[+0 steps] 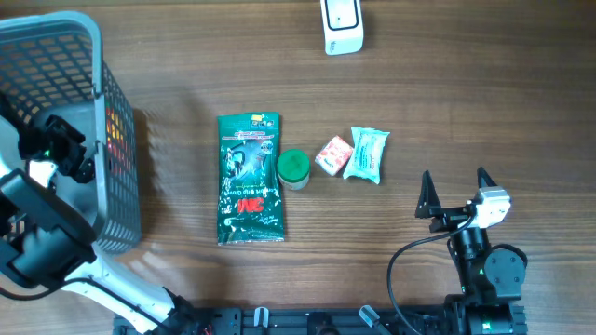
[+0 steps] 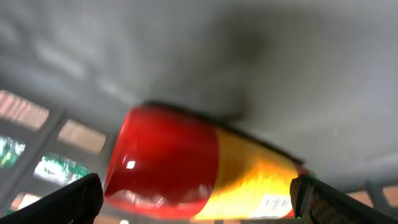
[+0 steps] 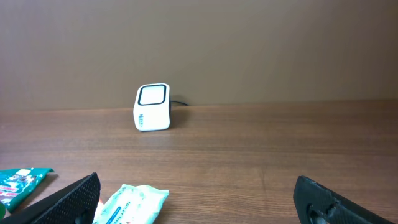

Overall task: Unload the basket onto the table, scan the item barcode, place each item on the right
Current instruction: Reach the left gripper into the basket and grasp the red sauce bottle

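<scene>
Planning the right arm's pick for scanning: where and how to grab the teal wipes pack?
Take the teal wipes pack from above: right gripper straight down, fingers spanning its short width. It lies flat, long axis pointing away from the robot. The red-and-white packet crowds its left edge, so probably grip nearer the near end, which looks freer.

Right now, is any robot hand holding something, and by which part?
Nothing is held. The right gripper is open above the table. The left gripper is open inside the basket, a red-and-yellow item lying before it, ungripped.
</scene>
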Tool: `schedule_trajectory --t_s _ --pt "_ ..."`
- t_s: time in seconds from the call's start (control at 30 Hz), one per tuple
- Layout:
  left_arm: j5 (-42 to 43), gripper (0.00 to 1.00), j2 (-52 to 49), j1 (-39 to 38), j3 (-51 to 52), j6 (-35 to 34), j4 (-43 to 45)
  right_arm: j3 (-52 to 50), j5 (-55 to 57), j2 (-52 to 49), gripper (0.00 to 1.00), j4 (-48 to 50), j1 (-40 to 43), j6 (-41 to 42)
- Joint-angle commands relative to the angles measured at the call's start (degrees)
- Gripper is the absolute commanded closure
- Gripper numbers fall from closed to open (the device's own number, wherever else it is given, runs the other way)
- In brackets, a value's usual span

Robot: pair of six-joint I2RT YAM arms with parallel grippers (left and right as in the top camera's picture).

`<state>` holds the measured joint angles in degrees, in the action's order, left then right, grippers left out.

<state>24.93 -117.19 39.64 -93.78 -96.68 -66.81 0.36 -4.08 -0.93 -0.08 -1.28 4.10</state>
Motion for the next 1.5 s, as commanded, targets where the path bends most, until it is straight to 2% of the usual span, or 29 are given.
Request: schedule_trajectory --t_s 0.0,0.13,0.23,0.5,0.63,0.73,0.8,0.93,1.1,1.23,1.47 --pt "5.68 0.00 1.20 2.99 0.00 2.05 -1.14 -0.07 -0.31 -0.09 0.00 0.20 0.07 0.55" --pt "5.46 0.00 2.23 2.60 0.00 1.68 -0.46 -0.07 -0.31 -0.09 0.00 0.20 0.07 0.55" --pt "3.50 0.00 2.21 0.66 0.00 -3.32 0.37 -0.07 -0.31 -0.09 0.00 0.20 0.07 0.55" --pt "-10.25 0.00 2.10 -5.22 0.02 -17.90 0.83 -0.07 -0.31 -0.09 0.00 0.20 0.07 0.55" --pt "-23.10 0.00 1.99 -6.56 0.02 -18.01 0.55 -0.07 -0.31 -0.09 0.00 0.20 0.07 0.55" --pt "-29.90 0.00 1.90 -7.17 0.02 -17.73 0.52 -0.07 -0.31 -0.09 0.00 0.20 0.07 0.55" --pt "-32.28 0.00 1.88 -7.17 0.02 -15.06 0.81 -0.07 -0.31 -0.09 0.00 0.20 0.07 0.57" --pt "-32.50 0.00 1.88 -7.32 0.02 -8.72 4.83 -0.07 -0.31 -0.09 0.00 0.20 0.07 0.55" --pt "-29.42 0.00 1.88 -8.02 0.02 -8.76 4.96 -0.07 -0.31 -0.09 0.00 0.20 0.07 0.55" --pt "-22.34 0.00 4.68 -6.49 0.00 -8.68 4.92 -0.07 -0.31 -0.09 0.00 0.20 0.07 0.55" --pt "-21.59 0.00 12.63 -6.21 0.00 -8.31 4.90 -0.07 -0.31 -0.09 0.00 0.20 0.07 0.57"
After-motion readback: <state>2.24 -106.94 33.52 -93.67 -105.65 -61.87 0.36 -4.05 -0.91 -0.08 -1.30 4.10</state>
